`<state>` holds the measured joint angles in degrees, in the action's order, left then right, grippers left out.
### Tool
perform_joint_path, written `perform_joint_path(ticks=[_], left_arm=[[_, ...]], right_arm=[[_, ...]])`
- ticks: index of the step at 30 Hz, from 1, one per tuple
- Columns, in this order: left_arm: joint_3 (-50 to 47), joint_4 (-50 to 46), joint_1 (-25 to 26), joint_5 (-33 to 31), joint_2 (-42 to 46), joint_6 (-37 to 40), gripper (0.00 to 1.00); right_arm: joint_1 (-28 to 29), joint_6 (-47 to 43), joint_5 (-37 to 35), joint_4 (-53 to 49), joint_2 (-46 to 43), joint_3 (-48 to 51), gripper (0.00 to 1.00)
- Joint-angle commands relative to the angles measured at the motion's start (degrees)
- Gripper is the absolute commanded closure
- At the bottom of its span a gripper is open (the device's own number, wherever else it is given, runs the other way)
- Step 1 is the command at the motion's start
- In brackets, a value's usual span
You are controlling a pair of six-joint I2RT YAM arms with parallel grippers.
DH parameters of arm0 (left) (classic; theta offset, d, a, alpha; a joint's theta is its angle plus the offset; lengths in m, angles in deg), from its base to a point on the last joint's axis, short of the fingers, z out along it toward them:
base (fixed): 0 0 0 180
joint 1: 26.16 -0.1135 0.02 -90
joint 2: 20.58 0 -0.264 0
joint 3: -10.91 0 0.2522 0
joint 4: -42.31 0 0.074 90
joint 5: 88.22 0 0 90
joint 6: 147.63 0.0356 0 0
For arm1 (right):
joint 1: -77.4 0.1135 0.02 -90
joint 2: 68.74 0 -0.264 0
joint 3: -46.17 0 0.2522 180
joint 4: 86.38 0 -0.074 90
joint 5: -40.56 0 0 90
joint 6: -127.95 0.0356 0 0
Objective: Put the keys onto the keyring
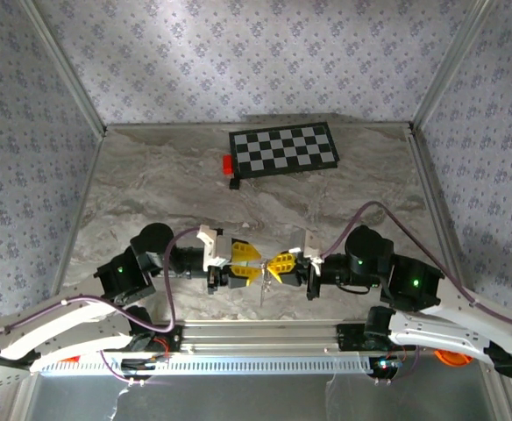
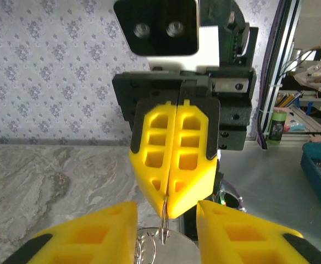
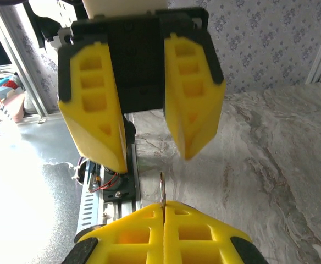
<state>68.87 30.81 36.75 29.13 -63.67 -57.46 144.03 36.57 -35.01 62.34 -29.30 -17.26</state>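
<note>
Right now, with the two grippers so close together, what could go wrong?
1. The right gripper pinches a thin metal piece, key or ring I cannot tell, only at the very tip; it may slip and drop.
2. The left gripper stands open directly opposite; moving in, it might strike the right gripper.
</note>
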Motion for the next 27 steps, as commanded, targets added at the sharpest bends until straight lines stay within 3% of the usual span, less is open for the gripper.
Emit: perform_joint_path(ticks=[1, 20, 27], left_arm=[[-1.04, 3.12, 0.28, -0.81, 1.56, -0.55, 0.65], [-3.14, 7.54, 0.28, 2.18, 1.04, -3.85, 0.62], [-2.77, 8.07, 0.28, 2.68, 0.08, -4.11, 0.71]], right_arm=[[-0.03, -1.14, 1.57, 3.79, -1.74, 0.72, 1.00], [0.05, -1.78, 3.56, 9.39, -2.70, 2.65, 1.00], [0.08, -1.78, 3.25, 10.00, -2.32, 2.99, 1.00]])
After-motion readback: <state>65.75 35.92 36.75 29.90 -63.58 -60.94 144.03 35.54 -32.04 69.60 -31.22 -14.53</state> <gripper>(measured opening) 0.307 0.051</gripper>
